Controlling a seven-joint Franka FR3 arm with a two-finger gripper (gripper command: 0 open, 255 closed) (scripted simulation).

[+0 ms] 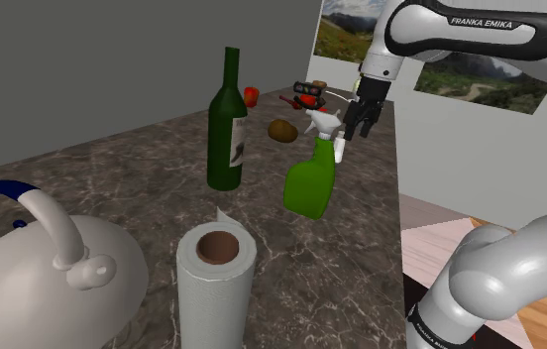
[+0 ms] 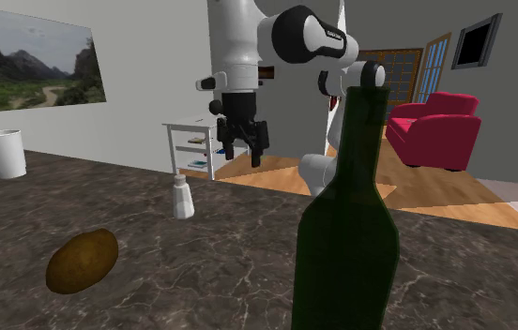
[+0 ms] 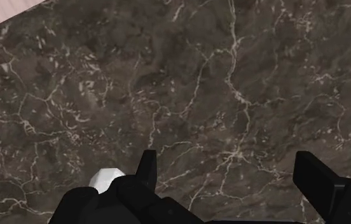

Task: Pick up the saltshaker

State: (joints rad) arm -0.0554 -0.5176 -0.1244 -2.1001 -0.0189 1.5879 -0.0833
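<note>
The dark brown marble countertop point(image 3: 231, 95) with white veins looked polished and smooth. The tall dark green glass bottle point(image 1: 227, 139) was glossy, the green plastic spray bottle point(image 1: 310, 183) shone softly, the white paper towel roll point(image 1: 217, 288) looked matt, and the small white saltshaker point(image 2: 183, 197) plain and smooth

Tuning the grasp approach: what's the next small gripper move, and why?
Probably a sideways shift, bringing the white saltshaker between the fingers before any descent. The open gripper hangs above the dark veined counter, and in the wrist view the shaker's top lies outside one finger.
</note>
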